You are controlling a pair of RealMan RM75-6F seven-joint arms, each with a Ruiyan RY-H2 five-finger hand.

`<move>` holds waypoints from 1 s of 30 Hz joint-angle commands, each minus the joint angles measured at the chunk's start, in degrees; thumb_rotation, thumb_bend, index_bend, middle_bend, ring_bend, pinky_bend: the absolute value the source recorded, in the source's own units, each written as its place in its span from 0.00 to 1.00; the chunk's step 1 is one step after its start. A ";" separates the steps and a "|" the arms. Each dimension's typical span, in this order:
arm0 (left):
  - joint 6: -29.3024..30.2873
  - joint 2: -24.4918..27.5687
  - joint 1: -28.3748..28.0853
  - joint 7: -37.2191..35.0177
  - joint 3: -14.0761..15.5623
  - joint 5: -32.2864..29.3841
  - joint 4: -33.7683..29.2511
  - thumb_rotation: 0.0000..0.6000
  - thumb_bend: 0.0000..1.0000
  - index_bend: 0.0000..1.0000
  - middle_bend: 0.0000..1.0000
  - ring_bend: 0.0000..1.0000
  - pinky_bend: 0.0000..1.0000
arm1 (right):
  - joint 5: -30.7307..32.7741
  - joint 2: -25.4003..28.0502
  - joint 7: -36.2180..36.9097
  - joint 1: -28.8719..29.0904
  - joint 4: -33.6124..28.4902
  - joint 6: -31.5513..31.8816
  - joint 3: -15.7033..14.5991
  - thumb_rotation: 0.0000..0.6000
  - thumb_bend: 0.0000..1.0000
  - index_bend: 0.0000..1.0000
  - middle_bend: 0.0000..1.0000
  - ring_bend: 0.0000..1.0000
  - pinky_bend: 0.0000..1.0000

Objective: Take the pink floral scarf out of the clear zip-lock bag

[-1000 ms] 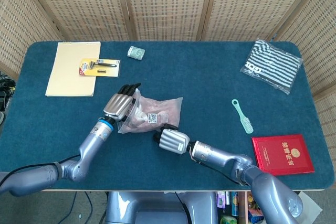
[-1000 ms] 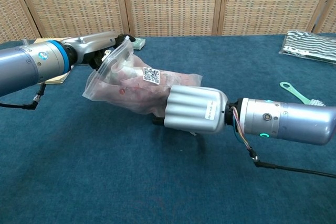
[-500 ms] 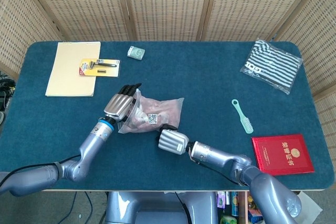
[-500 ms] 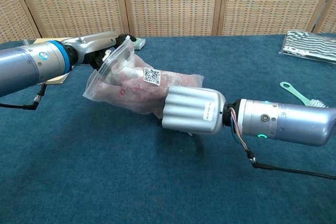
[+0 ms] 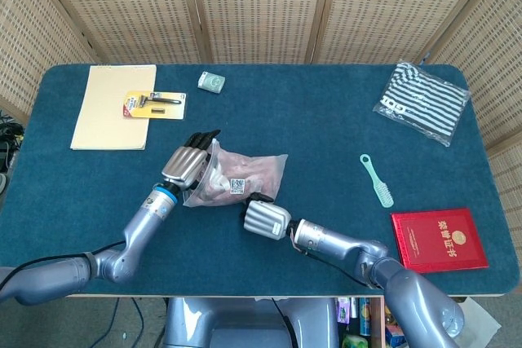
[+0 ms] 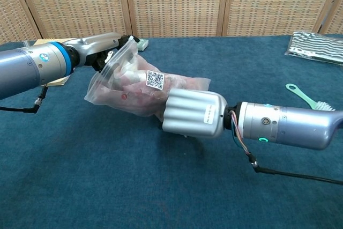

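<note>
The bench is a wide rounded slab covered in deep teal, carpet-like felt, backed by woven wicker screen panels.

Near its centre lies the clear zip-lock bag — soft, crinkled plastic with a white QR sticker on top. The pink floral scarf is bunched inside it, pale pink with darker blotches, not yet out.

The left robot hand, silver-backed with dark fingers, sits at the bag's 9 o'clock edge; in the chest view its fingers pinch the raised flap of the bag's mouth. The right robot hand, a ribbed silver block seen from the back, presses against the bag's 5 o'clock corner; its dark fingertips show at the bag's edge in the head view but are hidden behind its own body in the chest view, so I cannot tell whether it grips the plastic.

At the bench's 10 o'clock lies a flat cream folder with a carded razor on its right part. At 2 o'clock sits a bagged black-and-white striped cloth. At 4 o'clock is a glossy red booklet with gold lettering. Between these two lies a slim mint-green brush. At 11 o'clock is a small pale green packet.
</note>
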 commanded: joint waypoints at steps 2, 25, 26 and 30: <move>-0.02 0.04 0.02 -0.16 0.00 0.03 -0.05 1.00 0.47 0.69 0.00 0.00 0.00 | 0.15 -0.26 0.13 0.02 0.17 -0.13 -0.06 1.00 0.47 0.54 0.73 0.68 0.79; -0.43 0.11 -0.03 -1.19 -0.10 -0.25 0.30 1.00 0.47 0.69 0.00 0.00 0.00 | 1.35 -2.21 2.37 -0.10 2.17 0.08 -0.12 1.00 0.68 0.68 0.77 0.69 0.79; -0.43 0.12 -0.02 -1.21 -0.10 -0.26 0.35 1.00 0.47 0.69 0.00 0.00 0.00 | 1.35 -2.22 2.44 -0.12 2.23 0.14 -0.16 1.00 0.68 0.69 0.77 0.69 0.79; -0.39 0.22 0.02 -1.69 -0.32 -0.23 0.57 1.00 0.47 0.69 0.00 0.00 0.00 | 1.09 -1.82 2.38 -0.26 2.41 0.76 -0.57 1.00 0.69 0.71 0.77 0.69 0.79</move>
